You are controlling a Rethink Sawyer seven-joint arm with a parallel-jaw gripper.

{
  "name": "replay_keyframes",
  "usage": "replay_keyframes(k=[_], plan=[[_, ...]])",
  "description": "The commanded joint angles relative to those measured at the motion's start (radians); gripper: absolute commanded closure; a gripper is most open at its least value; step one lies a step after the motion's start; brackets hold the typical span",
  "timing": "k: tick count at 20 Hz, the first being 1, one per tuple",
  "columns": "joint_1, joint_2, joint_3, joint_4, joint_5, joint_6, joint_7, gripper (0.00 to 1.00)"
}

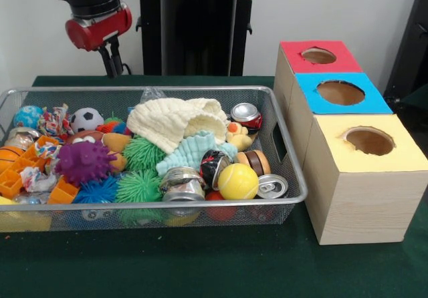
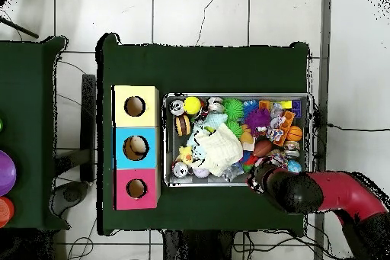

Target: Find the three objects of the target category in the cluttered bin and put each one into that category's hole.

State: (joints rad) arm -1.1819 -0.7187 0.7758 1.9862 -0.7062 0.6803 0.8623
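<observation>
A wire mesh bin (image 1: 287,164) (image 2: 238,97) holds a jumble of toys and cans. Cans lie toward its right: a crushed silver can (image 1: 181,182), a can with its top showing (image 1: 272,186), a red can (image 1: 246,115). A yellow tennis ball (image 1: 237,181) sits between them. Balls on the left include a purple spiky ball (image 1: 83,162) and a soccer ball (image 1: 86,119). Beside the bin stand three boxes with holes: red (image 1: 319,56) (image 2: 136,189), blue (image 1: 341,92) (image 2: 135,147), yellow (image 1: 369,141) (image 2: 135,106). My gripper (image 1: 112,61) (image 2: 259,176) hangs shut and empty above the bin's far left rim.
A white cloth (image 1: 175,121) (image 2: 219,149) is draped over the middle of the pile, with a light blue ridged cloth (image 1: 190,152) under it. Green spiky balls (image 1: 138,186), orange blocks (image 1: 27,171) and a rubber duck (image 1: 237,136) fill the rest. Green cloth covers the table (image 1: 214,264).
</observation>
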Motion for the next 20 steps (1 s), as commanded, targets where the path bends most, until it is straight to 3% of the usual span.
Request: replay_keyframes(k=[1,5,14,20], plan=[[0.013,0.019,-0.054,0.0,-0.009,-0.025,0.076,1.0],[0.003,0.025,-0.045,-0.002,0.003,-0.036,0.072,1.0],[-0.049,-0.012,-0.003,-0.024,0.063,0.044,-0.009,1.0],[-0.051,-0.001,-0.005,-0.052,0.057,0.054,-0.031,1.0]])
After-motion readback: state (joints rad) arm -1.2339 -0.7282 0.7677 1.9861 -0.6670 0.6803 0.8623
